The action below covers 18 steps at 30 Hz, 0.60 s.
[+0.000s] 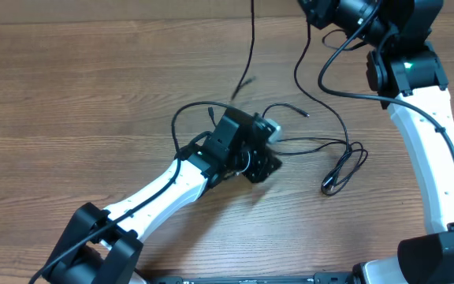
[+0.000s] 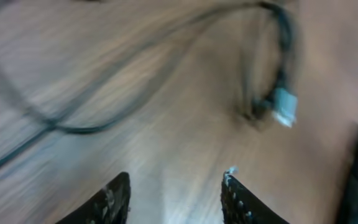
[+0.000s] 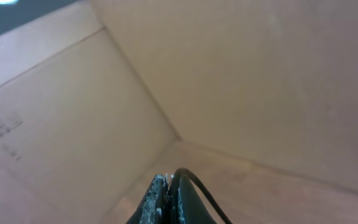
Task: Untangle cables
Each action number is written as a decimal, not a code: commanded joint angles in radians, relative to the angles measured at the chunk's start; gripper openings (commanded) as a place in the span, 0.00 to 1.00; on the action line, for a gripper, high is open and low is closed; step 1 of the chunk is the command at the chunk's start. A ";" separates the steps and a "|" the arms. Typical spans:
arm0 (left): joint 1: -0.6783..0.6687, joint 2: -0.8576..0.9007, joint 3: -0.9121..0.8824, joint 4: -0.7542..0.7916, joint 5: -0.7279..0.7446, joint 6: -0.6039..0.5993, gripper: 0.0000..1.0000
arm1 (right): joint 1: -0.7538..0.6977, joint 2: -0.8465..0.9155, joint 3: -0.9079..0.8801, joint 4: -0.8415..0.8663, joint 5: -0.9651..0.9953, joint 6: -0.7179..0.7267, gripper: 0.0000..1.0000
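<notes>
Thin black cables (image 1: pixel 333 150) lie in loose loops on the wooden table, right of my left gripper (image 1: pixel 268 142). One strand (image 1: pixel 251 39) hangs down from the top edge and ends in a small plug above the table. The left gripper (image 2: pixel 176 186) is open and empty, low over the table. The left wrist view is blurred; it shows cable loops (image 2: pixel 73 127) and a silvery plug (image 2: pixel 284 106) ahead of the jaws. My right gripper (image 3: pixel 169 183) is raised high and shut on a thin black cable (image 3: pixel 201 190). In the overhead view it sits at the top edge (image 1: pixel 315 9).
The thicker black cable (image 1: pixel 345 95) of the right arm curves beside the white right arm (image 1: pixel 432 150). Cardboard walls (image 3: pixel 260 74) stand behind the table. The white left arm (image 1: pixel 164 189) crosses the table from the lower left.
</notes>
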 commanded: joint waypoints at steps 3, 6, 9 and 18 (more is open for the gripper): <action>0.003 0.018 -0.004 0.159 -0.275 -0.308 0.54 | 0.003 -0.014 0.021 -0.111 -0.042 -0.048 0.04; 0.007 0.018 -0.004 0.279 -0.322 -0.372 0.64 | 0.003 -0.015 0.021 -0.184 -0.068 -0.095 0.04; 0.021 0.018 -0.004 0.412 -0.280 -0.379 0.70 | 0.003 -0.016 0.021 -0.277 -0.070 -0.152 0.04; 0.038 0.018 -0.003 0.576 -0.193 -0.402 0.70 | 0.042 -0.016 0.021 -0.384 -0.089 -0.190 0.04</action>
